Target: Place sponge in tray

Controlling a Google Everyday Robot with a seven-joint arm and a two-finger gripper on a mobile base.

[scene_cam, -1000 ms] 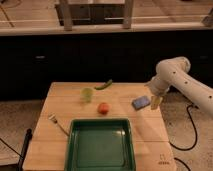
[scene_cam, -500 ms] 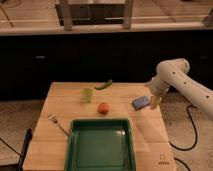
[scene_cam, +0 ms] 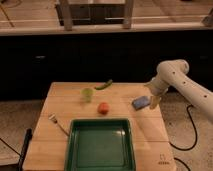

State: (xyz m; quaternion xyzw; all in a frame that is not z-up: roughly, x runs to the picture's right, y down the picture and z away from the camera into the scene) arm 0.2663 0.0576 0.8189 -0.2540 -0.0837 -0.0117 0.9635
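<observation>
My gripper (scene_cam: 154, 100) sits beside the blue sponge (scene_cam: 140, 103); it is open and grasps nothing. The sponge looks light and squashy, so I'd pinch its 2 long sides, then carry it to the tray (scene_cam: 100, 121).

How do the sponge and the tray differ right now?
The sponge is small and blue; the tray is large and dark green. The sponge is a flat block; the tray is a shallow rimmed square. The sponge lies near the wooden table's right edge beside the gripper; the tray sits at the front. Both are on the table.
</observation>
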